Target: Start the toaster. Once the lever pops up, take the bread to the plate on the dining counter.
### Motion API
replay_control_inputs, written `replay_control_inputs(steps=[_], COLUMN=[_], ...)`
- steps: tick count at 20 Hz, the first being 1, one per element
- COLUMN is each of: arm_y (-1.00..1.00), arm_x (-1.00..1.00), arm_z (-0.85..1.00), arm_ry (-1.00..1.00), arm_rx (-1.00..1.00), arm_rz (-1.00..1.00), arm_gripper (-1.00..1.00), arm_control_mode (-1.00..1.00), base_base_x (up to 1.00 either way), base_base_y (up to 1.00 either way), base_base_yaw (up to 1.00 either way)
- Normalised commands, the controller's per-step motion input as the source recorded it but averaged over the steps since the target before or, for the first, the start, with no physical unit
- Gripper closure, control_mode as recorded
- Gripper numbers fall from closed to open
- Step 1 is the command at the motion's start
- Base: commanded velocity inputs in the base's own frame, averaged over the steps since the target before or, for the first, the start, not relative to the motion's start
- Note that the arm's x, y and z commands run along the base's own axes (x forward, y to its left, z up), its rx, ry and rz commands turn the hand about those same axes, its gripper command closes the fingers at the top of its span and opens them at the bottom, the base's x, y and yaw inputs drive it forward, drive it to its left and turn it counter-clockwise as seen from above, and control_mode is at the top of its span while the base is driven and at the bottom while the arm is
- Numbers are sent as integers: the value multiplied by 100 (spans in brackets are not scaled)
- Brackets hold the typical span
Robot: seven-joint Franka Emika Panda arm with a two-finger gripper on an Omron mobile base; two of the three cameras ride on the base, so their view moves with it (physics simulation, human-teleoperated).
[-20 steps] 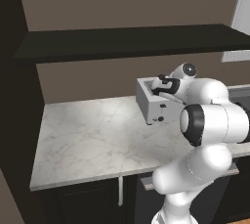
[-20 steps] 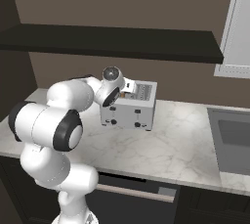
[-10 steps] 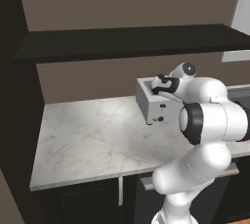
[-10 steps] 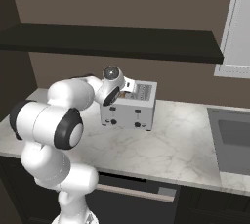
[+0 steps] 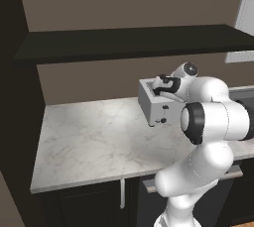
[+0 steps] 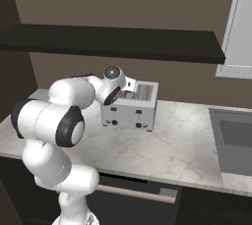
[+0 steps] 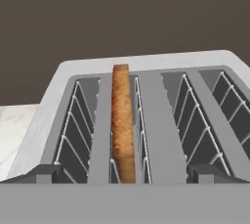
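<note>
Our gripper (image 7: 125, 179) hangs wide open and empty over the toaster (image 7: 146, 120); descending off-centre, we risk jamming a fingertip (image 7: 46, 173) against the slot wires instead of straddling the bread (image 7: 122, 120).

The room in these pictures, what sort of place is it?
Most likely a kitchen, computer-rendered. A boxy silver-grey metal toaster with a tan-brown bread slice in one slot stands on a pale veined marble worktop, beside a built-in sink, under a long dark wall shelf.
</note>
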Motion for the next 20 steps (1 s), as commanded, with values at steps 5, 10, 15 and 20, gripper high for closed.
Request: replay_control_inputs(steps=[5, 10, 15, 20], arm_y=[1, 0, 0, 0], arm_x=[6, 9, 13, 11], arm_z=[0, 0, 0, 0], arm_ry=[1, 0, 0, 0], arm_rx=[0, 0, 0, 0], arm_rz=[0, 0, 0, 0], arm_gripper=[-100, -100, -100, -100], arm_control_mode=[-100, -100, -100, -100], base_base_x=[0, 0, 0, 0], base_base_y=[0, 0, 0, 0], base_base_yaw=[0, 0, 0, 0])
